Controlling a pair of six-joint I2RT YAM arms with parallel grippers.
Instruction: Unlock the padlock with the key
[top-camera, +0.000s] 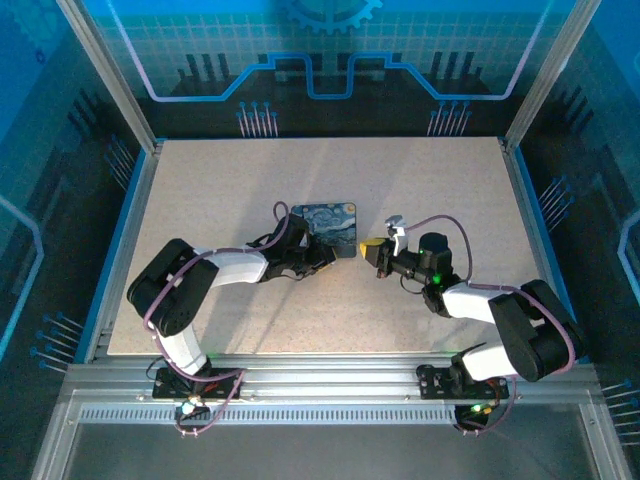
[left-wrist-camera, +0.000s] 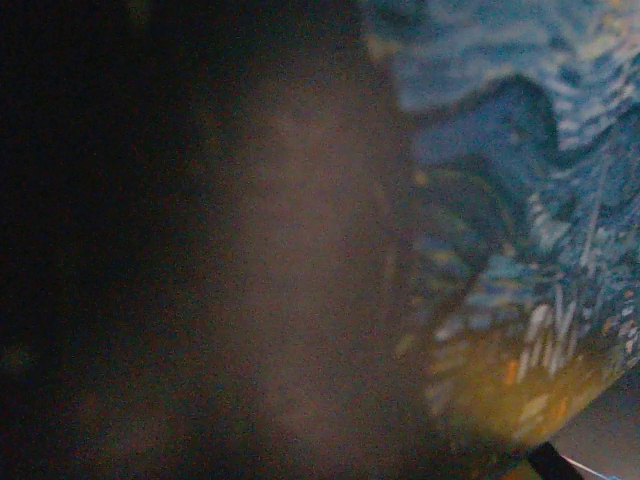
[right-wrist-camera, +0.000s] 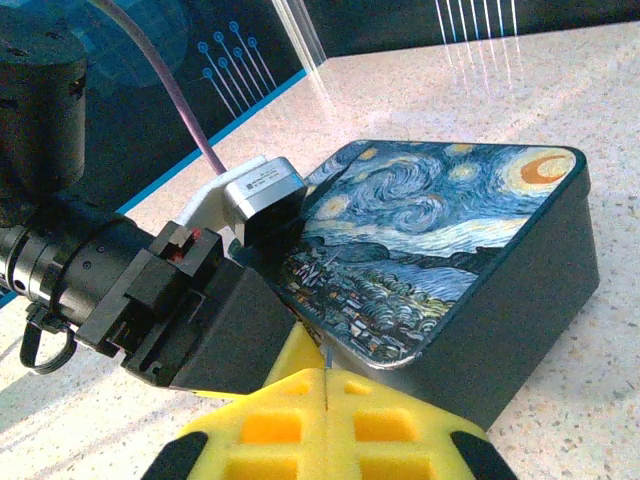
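The dark blue box with the starry print (top-camera: 335, 228) lies mid-table. My right gripper (right-wrist-camera: 327, 378) is shut just off the box's near corner. Its yellow pads (right-wrist-camera: 400, 420) are pressed together on the key (right-wrist-camera: 327, 354), a thin dark sliver poking out towards the box (right-wrist-camera: 450, 230). My left gripper (top-camera: 322, 256) is against the box's near left corner. Its black finger block (right-wrist-camera: 215, 320) and a yellow pad (right-wrist-camera: 292, 345) cover that corner. The padlock is hidden there. The left wrist view is a dark blur with the box print (left-wrist-camera: 520, 200) very close on the right.
The beige tabletop (top-camera: 250, 180) is bare around the box. A blue rim and metal posts (top-camera: 140, 200) bound the table. The left arm's cable (right-wrist-camera: 165, 80) loops above its wrist.
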